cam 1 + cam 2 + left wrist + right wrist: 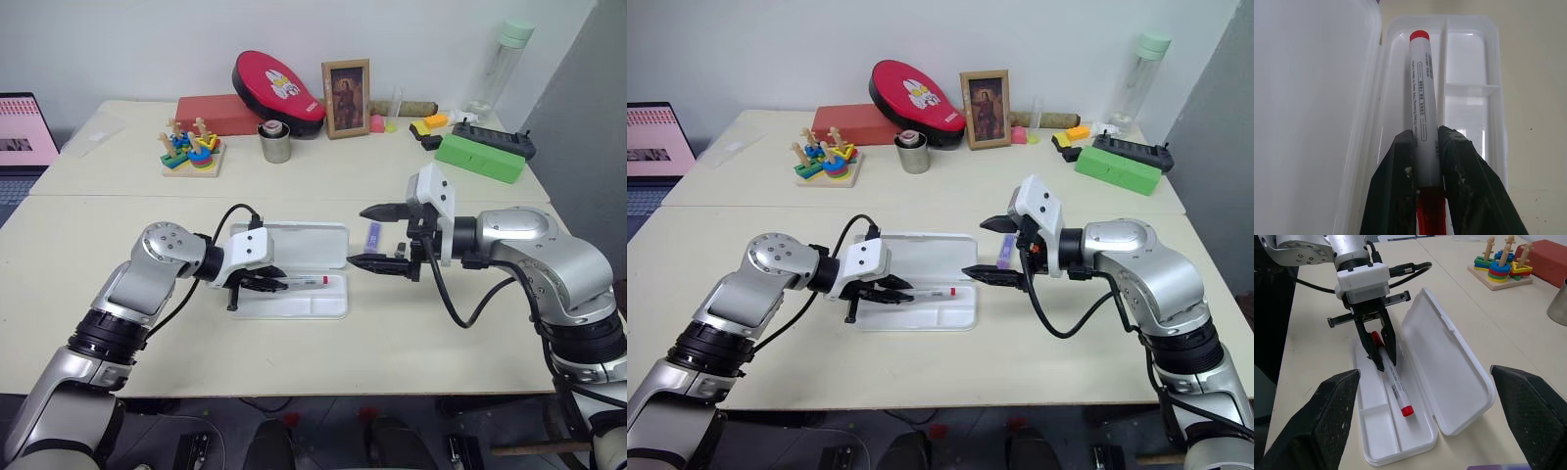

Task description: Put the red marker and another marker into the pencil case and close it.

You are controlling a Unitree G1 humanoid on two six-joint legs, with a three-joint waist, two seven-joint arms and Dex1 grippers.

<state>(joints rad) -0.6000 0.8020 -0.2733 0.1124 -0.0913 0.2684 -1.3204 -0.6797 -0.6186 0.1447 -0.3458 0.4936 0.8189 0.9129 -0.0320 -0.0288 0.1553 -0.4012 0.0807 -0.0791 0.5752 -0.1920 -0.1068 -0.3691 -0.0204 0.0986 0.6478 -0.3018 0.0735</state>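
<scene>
Two cream tables [118,245] pushed together (seam visible), plain white wall [147,39] behind, grey panel [588,88] right.

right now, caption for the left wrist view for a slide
Left gripper shut on the red marker, holding it over the tray of the open pencil case.

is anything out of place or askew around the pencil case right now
Nothing stands out. The pencil case lies flat with its lid open, the left gripper is shut on the red marker over the tray, and the purple highlighter lies beside the case.
</scene>
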